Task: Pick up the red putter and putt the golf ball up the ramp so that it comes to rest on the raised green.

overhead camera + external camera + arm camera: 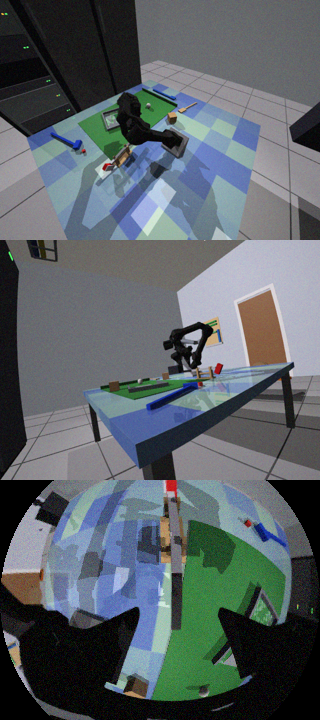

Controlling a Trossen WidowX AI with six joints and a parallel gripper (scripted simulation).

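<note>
We see the table (pixel 232 384), then the green mat (pixel 98 129) at its center. Our gripper (pixel 179 634) hangs above the putter (pixel 175 560), fingers wide, holding nothing. The putter rests on a wooden rack (pixel 122 156) at the mat's 6 o'clock; the ball (pixel 148 105) lies toward 1 o'clock.

— What lies on the tabletop (pixel 227 160) besides the golf set?

— A blue L-shaped bar (pixel 66 141) rests at the near-left corner of the blue-and-green checked surface, a small red cube (pixel 83 151) just beside its short end. A tan block (pixel 172 117) stands just off the green mat's edge, and a flat wooden paddle (pixel 187 107) lies near it.

— And around it?

— Dark server racks (pixel 33 77) with green lights behind; in the exterior view, a brown door (pixel 262 327) and a wall-mounted board (pixel 215 332) with coloured bars.
</note>
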